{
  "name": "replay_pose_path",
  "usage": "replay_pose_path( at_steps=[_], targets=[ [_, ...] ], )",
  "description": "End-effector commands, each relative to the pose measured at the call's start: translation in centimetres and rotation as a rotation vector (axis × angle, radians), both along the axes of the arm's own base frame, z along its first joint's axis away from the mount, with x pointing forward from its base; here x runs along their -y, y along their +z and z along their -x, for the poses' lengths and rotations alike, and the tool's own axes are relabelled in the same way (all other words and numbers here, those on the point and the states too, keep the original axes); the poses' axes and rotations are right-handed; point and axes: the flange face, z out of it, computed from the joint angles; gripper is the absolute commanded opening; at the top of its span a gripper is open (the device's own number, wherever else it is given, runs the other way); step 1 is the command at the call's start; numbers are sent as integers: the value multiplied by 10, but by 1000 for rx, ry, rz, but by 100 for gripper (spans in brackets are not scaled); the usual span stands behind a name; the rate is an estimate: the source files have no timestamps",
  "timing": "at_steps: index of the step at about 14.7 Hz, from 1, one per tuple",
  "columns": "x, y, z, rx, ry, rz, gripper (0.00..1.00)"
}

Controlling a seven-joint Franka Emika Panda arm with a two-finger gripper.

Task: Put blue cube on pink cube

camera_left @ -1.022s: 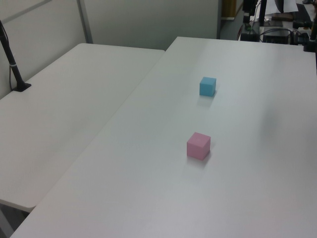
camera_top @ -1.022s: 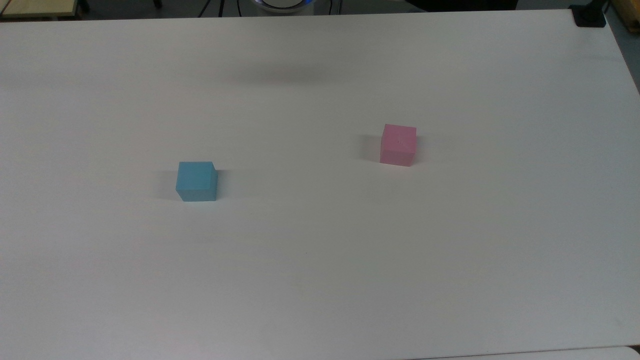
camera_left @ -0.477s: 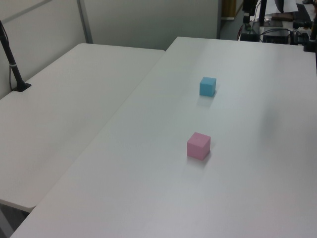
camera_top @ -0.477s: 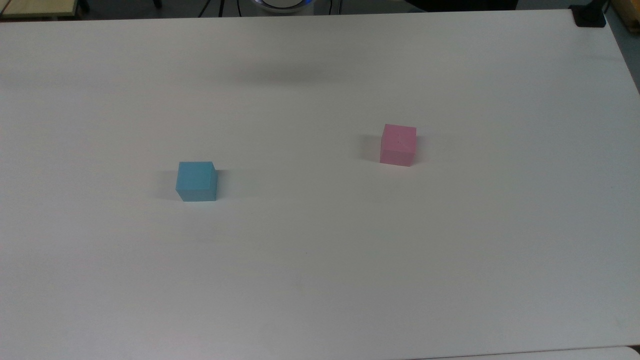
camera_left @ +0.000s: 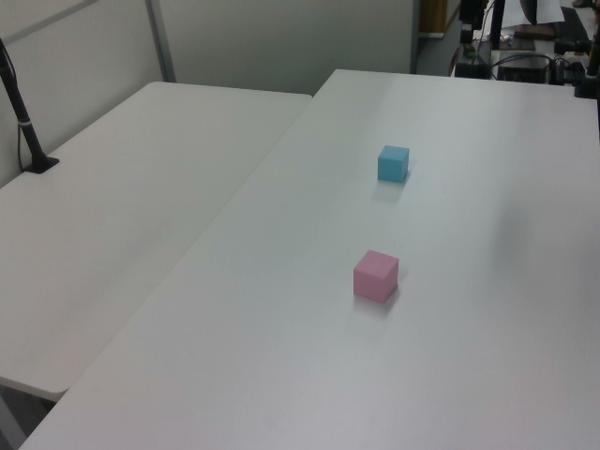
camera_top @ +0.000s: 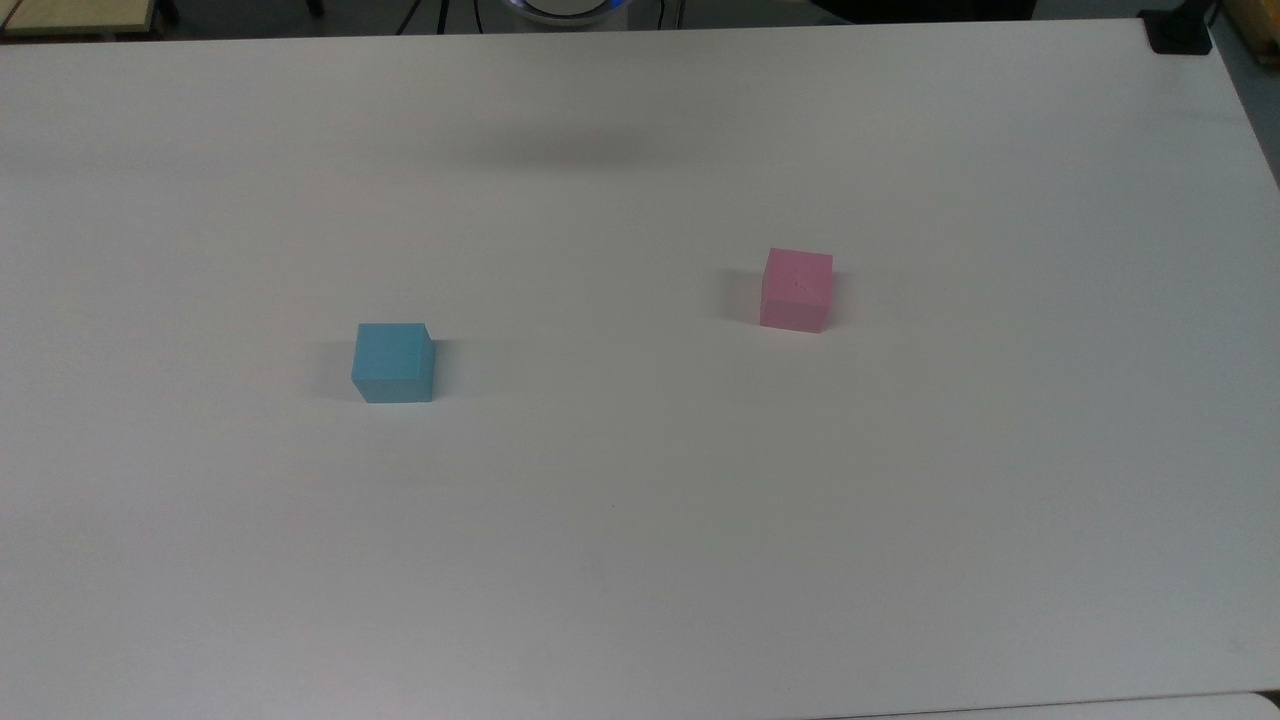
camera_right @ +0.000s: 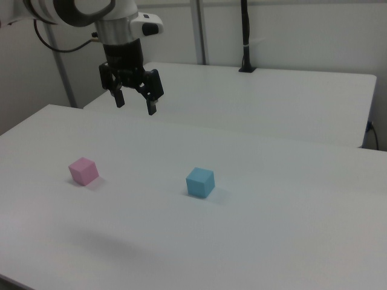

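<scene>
The blue cube (camera_top: 393, 362) (camera_left: 393, 162) (camera_right: 200, 182) rests flat on the white table (camera_top: 640, 520), toward the top view's left. The pink cube (camera_top: 796, 289) (camera_left: 376, 275) (camera_right: 83, 170) sits apart from it, toward the top view's right, also flat on the table. In the right view my gripper (camera_right: 135, 104) hangs well above the table at the upper left, open and holding nothing, higher than both cubes and between them sideways.
A second white table (camera_left: 122, 216) adjoins on the left view's left, with a black post (camera_left: 23, 122) clamped on it. Cables and equipment (camera_left: 525, 47) stand past the table's far end in the left view.
</scene>
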Motion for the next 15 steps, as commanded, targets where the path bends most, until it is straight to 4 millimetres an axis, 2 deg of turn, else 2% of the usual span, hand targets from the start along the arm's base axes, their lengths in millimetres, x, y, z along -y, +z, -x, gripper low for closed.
replay_pose_path(
  at_steps=[1, 15],
  targets=[
    [-1, 4, 5, 29, 16, -21, 100],
    [0, 2, 5, 21, 25, -22, 100]
  ],
)
